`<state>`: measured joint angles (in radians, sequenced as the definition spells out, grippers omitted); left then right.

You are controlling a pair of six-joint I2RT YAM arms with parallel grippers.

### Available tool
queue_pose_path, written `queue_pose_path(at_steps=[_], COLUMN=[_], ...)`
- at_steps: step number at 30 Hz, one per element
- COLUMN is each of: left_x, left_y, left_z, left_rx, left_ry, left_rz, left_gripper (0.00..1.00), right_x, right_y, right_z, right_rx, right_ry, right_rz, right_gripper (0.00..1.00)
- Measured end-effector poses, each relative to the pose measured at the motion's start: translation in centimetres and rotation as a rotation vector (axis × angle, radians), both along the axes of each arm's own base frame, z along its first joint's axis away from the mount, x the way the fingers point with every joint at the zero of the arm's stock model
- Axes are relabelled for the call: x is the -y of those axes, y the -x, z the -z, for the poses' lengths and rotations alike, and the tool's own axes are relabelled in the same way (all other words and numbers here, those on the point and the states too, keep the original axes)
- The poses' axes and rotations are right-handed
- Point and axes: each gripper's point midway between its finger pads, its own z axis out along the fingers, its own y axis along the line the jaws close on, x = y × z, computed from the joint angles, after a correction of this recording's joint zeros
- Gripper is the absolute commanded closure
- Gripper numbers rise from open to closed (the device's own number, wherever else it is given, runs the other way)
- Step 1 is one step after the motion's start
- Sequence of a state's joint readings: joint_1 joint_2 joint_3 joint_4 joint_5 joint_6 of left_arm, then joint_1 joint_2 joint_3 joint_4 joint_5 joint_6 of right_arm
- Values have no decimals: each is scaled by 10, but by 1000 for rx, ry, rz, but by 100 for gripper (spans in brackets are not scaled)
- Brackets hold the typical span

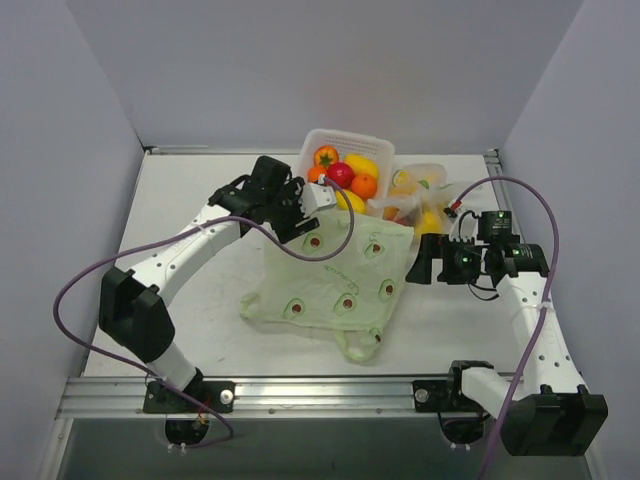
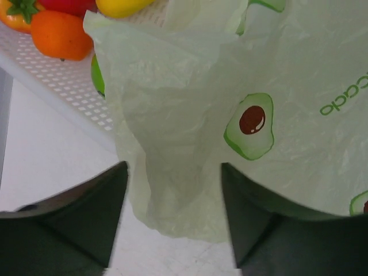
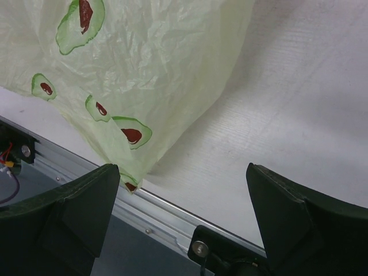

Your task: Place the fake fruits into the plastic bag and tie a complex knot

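The plastic bag (image 1: 335, 275), pale green with avocado prints, hangs over the table. Its far edge is lifted against the white basket (image 1: 385, 145). The fake fruits (image 1: 345, 175) sit in that basket: a tomato (image 2: 17, 14), an orange (image 2: 60, 35), a yellow one (image 2: 118, 6) and a green one (image 2: 98, 77). My left gripper (image 1: 305, 222) is at the bag's far left corner, open, and a loose fold of the bag (image 2: 172, 190) hangs between its fingers. My right gripper (image 1: 420, 262) stands open just right of the bag (image 3: 144, 69), with only bare table between its fingers.
A clear bag (image 1: 420, 190) with more yellow and orange fruits lies right of the basket, behind my right gripper. The metal rail (image 3: 172, 213) of the table's near edge shows in the right wrist view. Grey walls close the table in on three sides.
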<state>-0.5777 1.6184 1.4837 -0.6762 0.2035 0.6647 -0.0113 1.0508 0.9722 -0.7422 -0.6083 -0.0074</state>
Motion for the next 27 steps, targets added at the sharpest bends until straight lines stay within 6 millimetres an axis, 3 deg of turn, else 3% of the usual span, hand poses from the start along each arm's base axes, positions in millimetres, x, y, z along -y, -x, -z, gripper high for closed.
queue_pose_path(at_steps=[3,4,5,6,10,13,15,18,20,22,24,27], left_x=[7,8,7,5,-20,-66,-110,-196,-250,-288,-306,-315], left_y=[-6,-9,-11,-13,-20,-24,-32,-38,-30,-19,-10,-2], left_z=[4,4,4,4,-4,-21,-42,-69,-78,-80,-75,-55], left_rx=[10,17,17,18,11,-16,-22,-12,-4,-6,-33,-111], left_ry=[-1,-2,2,1,36,118,216,374,463,528,581,630], left_rz=[1,-7,-26,-43,-159,-348,-520,-819,-1009,-1161,-1268,-1376], left_gripper=[65,84,96,100,100,100,100,100,100,100,100,100], right_x=[1,2,3,3,4,5,5,6,6,5,5,4], right_y=[1,1,1,1,0,-3,-4,-6,-7,-7,-10,-16], right_z=[-4,-4,-4,-4,-4,-6,-8,-9,-10,-10,-11,-13], right_rx=[21,24,25,25,24,27,30,33,35,37,39,35], right_ry=[6,10,13,15,22,22,22,22,22,21,21,17], right_rz=[6,10,12,14,18,19,20,24,20,13,6,2], right_gripper=[1,1,1,1,1,0,0,0,0,0,0,0])
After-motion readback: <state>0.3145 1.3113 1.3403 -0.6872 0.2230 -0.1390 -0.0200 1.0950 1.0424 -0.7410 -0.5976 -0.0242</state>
